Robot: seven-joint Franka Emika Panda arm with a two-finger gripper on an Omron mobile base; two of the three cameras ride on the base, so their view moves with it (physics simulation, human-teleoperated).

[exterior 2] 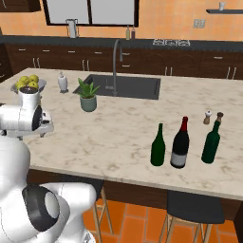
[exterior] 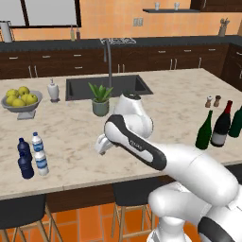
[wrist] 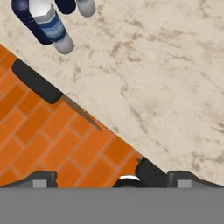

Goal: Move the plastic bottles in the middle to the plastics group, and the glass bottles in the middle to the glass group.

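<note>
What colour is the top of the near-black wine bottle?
Red, on the near-black wine bottle; clearest in the right base view.

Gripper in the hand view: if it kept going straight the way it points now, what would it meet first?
Probably the bare marble counter near its front edge. The open gripper looks down over that edge, with the water bottles off to one side. Depth is unclear, so it could pass the edge toward the orange floor.

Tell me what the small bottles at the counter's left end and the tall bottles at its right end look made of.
Clear water bottles: see-through plastic by the look, blue-and-white labels, pale caps. Dark navy bottles: opaque, matte, probably plastic too. Green wine bottles and the near-black red-topped bottle: glossy and long-necked, likely glass. Counter: beige veined stone look, though rendered, so uncertain.
</note>
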